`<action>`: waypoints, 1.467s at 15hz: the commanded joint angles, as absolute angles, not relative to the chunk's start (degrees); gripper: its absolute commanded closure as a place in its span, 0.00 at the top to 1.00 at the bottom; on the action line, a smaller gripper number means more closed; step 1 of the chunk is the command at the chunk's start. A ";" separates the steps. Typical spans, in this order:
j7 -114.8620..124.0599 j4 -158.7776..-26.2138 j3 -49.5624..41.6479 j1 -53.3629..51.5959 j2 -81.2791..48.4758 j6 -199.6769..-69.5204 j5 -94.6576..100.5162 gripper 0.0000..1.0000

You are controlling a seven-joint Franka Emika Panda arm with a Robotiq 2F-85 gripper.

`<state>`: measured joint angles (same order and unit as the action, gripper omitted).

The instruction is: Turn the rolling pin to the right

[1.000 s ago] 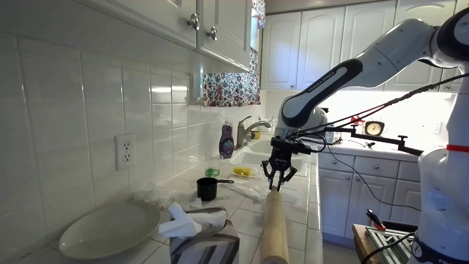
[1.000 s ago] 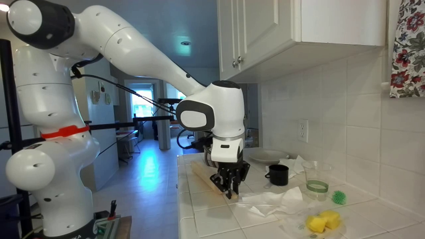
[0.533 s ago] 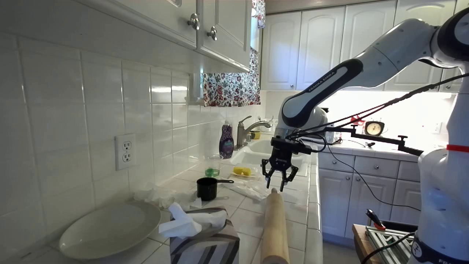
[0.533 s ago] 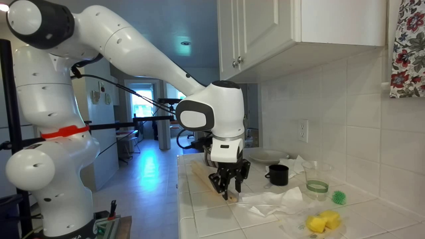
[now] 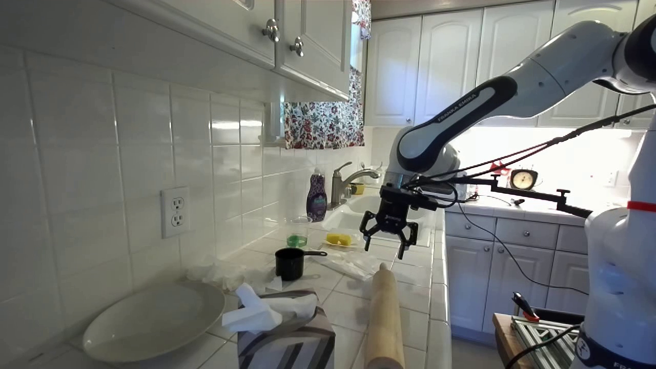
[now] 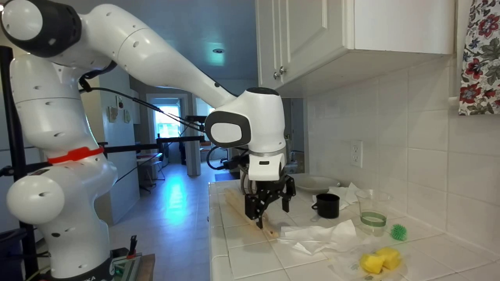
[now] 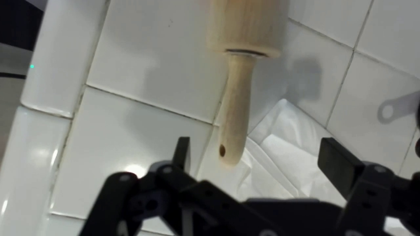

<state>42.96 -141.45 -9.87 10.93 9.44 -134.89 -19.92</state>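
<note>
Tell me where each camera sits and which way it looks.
An exterior view: near the plate, facing the sink; arm and pincer show.
An exterior view: near the yellow lumps, facing the plate; arm and pincer show.
Wrist view: on the arm, facing down at the rolling pin; pincer shows.
Both exterior views share the cup.

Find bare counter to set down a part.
Bare: white tiles between the pale tan wooden rolling pin and white sink, along the rounded white counter edge; black gripper hangs open nearby. Also between pin and grey-striped tissue box.
Crowded toward the tiled wall: crumpled white paper, round black handled cup, clear tapered cup, yellow chunks.
</note>
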 commanded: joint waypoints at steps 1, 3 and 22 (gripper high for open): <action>43.05 -142.55 -7.39 10.52 13.96 -131.79 -15.15 1.00; 41.88 -141.81 -6.23 10.17 14.86 -128.46 -13.14 1.00; 14.15 -135.60 1.34 3.13 18.97 -113.15 0.17 1.00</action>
